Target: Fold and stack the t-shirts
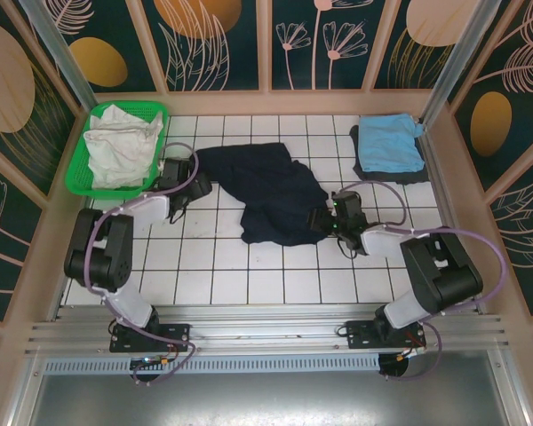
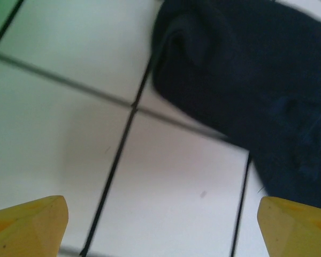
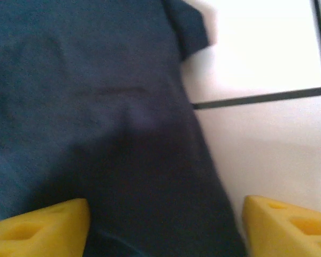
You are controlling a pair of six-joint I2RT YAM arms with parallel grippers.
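1. White-tiled table (image 1: 275,275) inside floral walls (image 1: 222,35), seen from above, with several t-shirts. One crumpled navy t-shirt (image 1: 266,200) lies between the left claw (image 1: 188,188) and right claw (image 1: 324,220). One folded light blue t-shirt (image 1: 389,145) sits beyond the right claw. One white t-shirt (image 1: 120,146) fills the green basket (image 1: 78,182) beside the left claw.
2. Left wrist: left claw (image 2: 160,214) spread wide over bare tile, navy t-shirt (image 2: 246,80) ahead-right.
3. Right wrist: right claw (image 3: 166,219) spread wide, straddling the navy t-shirt (image 3: 96,107) edge.
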